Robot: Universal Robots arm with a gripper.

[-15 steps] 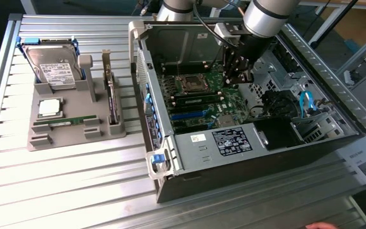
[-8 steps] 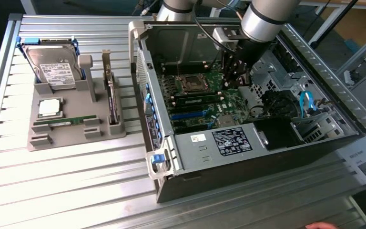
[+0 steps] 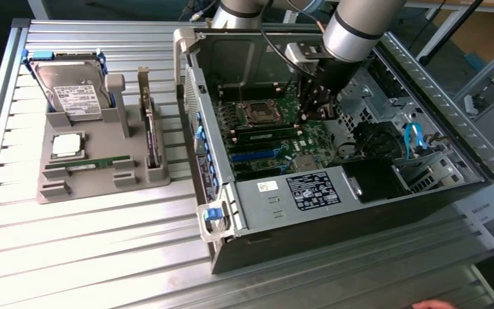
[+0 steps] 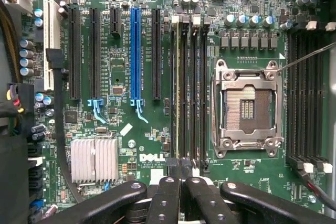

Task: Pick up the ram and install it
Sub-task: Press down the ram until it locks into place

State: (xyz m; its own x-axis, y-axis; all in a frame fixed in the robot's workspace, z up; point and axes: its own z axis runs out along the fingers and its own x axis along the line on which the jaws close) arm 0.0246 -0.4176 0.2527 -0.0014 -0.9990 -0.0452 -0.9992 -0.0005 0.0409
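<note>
Claw shut tight, nothing visibly gripped, above black memory slots. Thin green ram stick lies in grey plastic tray, outside open computer case.

And there's the ram: a long, thin green stick dotted with small dark chips, seated lengthwise in a groove of the gray holder. It runs straight across the holder's width, toward the holder's front edge, resting there untouched.
</note>
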